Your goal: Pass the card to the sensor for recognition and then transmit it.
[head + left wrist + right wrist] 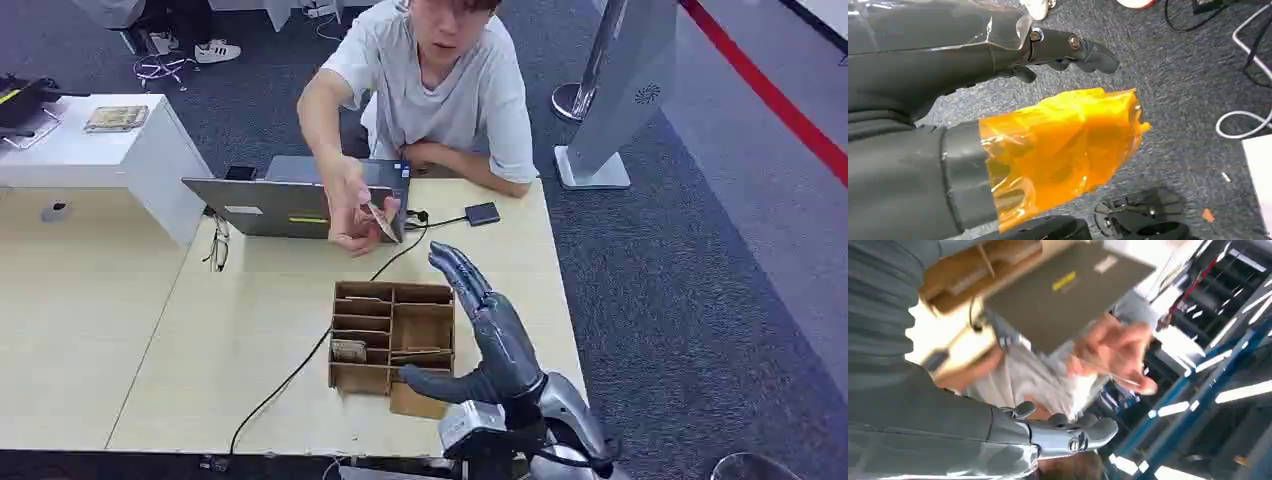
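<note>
Pale wood counter (250, 340) carries a compartmented wooden card box (392, 335) and a grey laptop (290, 205). The right hand (480, 335) is raised above the box, fingers spread and holding nothing. A person's hand (352, 212) pinches the card (381, 221) beyond it. The left hand (1048, 145), thumb wrapped in orange film, hangs over grey carpet with its fingers open and nothing in it.

A compartmented box (392, 335) stands on the desk (250, 340) near its front edge, with cards in its left and lower compartments. Behind it lies a laptop (290, 205), lid tilted back. Right of the laptop, a small sensor (482, 213) lies on the desk, its cable (300, 365) running left toward the laptop. A person sits behind the desk, their hand (352, 215) holding a card (381, 221) in front of the laptop. The robot's right hand (490, 335) is raised right of the box, apart from the card.
</note>
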